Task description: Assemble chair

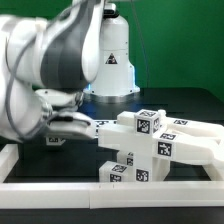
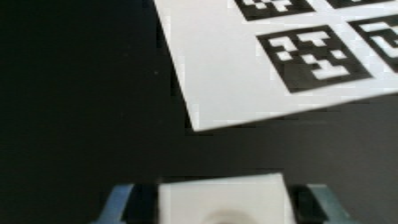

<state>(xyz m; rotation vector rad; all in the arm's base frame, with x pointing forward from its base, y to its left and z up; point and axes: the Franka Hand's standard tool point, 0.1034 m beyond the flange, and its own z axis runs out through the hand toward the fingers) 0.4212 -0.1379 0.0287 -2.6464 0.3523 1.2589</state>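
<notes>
Now the chair (image 1: 150,140) (a stepped white stack of tagged blocks and bars) stands on the black table (image 1: 60,160), just beside the gripper (image 1: 82,123) toward the exterior view's right. In the wrist view the marker board (image 2: 294,55) lies ahead of the fingers (image 2: 125,203). One white chair piece (image 2: 222,200) sits between the jaws, which flank it closely and clamp it.

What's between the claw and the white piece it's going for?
Nothing visible. In the wrist view the white piece already sits between the claw fingers, with only bare black table between it and the marker board. The exterior view shows the claw at the end of the arm.
</notes>
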